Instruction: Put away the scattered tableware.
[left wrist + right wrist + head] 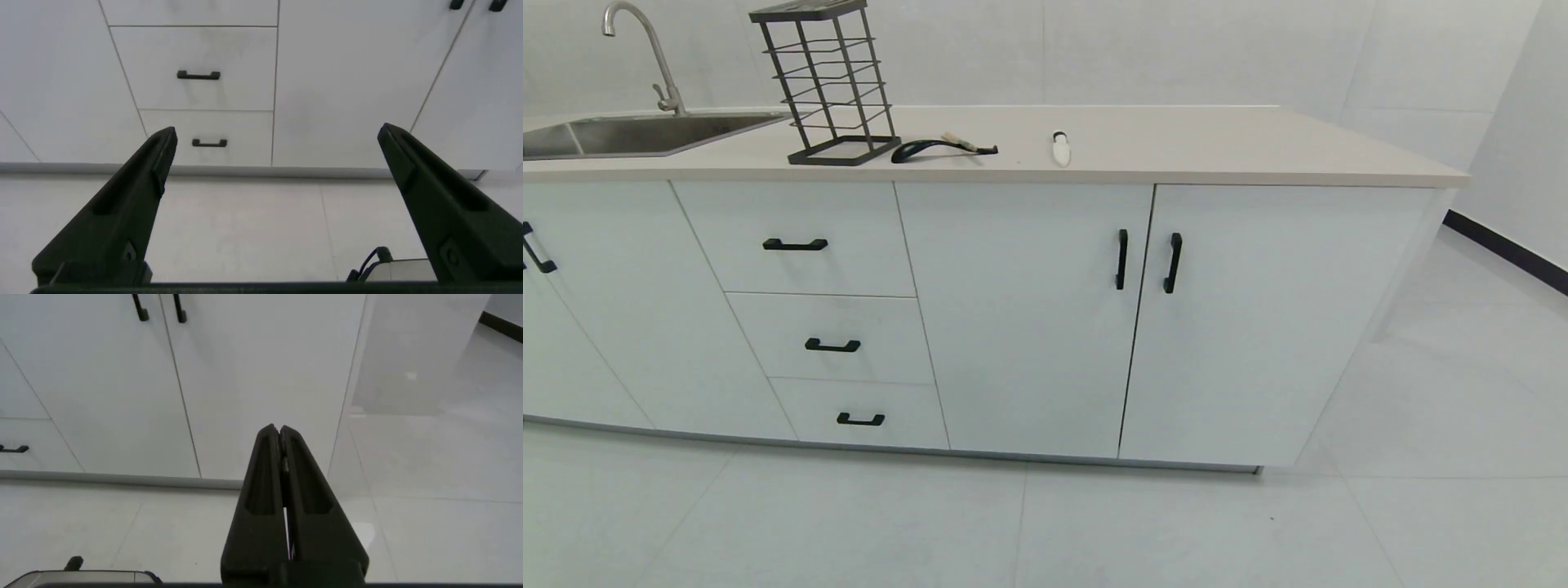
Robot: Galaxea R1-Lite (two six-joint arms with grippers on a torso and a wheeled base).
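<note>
"How are the claws?"

"The left claw [278,135] is spread wide and faces the lower drawers [196,69]. The right claw [280,431] is pinched together, finger against finger, and faces the cupboard doors [245,376]."

"And the tableware?"

"It's up on the counter [1217,147]. A black spoon [929,148] lies just beside the wire rack [829,82], with a pale-handled piece [960,141] by its handle. A small white utensil [1060,149] lies apart, further right. The sink [645,135] is on the rack's left."
</note>
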